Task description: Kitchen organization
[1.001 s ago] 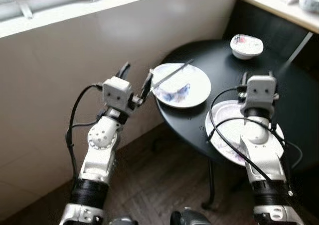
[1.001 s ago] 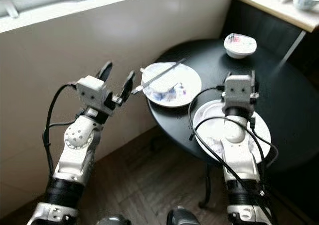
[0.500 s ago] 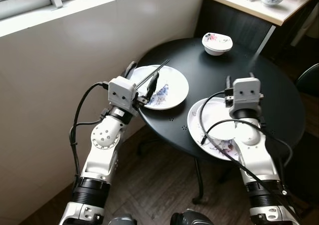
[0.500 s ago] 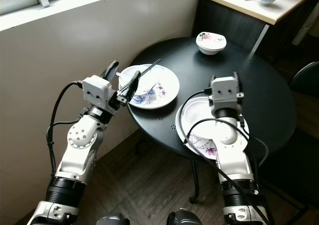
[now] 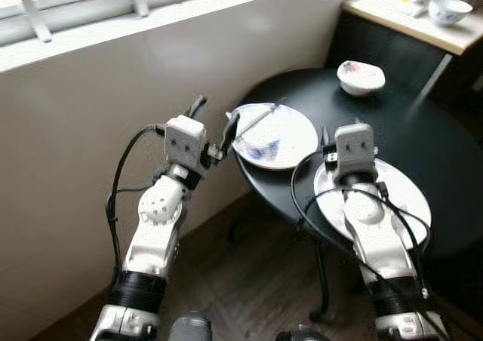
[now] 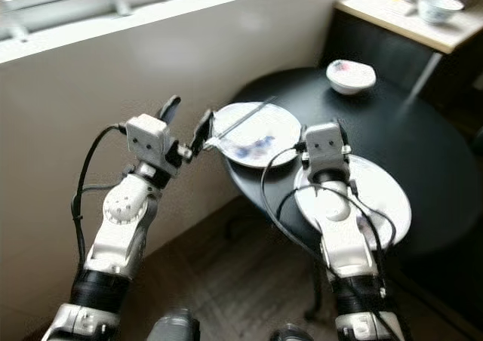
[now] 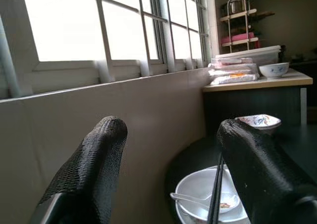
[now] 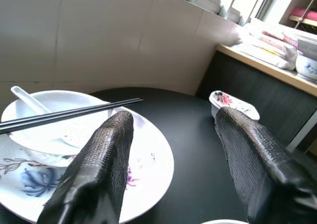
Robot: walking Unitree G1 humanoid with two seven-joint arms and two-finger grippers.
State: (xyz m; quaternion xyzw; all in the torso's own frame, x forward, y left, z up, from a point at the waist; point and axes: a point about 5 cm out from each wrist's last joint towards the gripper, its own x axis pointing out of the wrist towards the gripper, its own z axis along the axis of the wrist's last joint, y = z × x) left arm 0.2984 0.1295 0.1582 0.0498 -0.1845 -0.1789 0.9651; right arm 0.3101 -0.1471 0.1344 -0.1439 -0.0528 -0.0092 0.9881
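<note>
A white plate with blue flowers sits at the near left of the round black table. It holds a white bowl with a spoon and black chopsticks across its rim. My left gripper hangs open just left of this plate, off the table edge, with nothing between its fingers. My right gripper is open over a large white plate at the table's front, pointing towards the bowl. A small floral bowl stands at the table's far side.
A white tiled wall under a window runs close on the left. A dark cabinet with a pale counter stands behind the table, carrying a blue-patterned bowl and packets. Dark wood floor lies below.
The whole picture has swung, so the camera moved. Both arms stay raised with open grippers; the left one sits a little further off the plate's rim than half a second ago.
</note>
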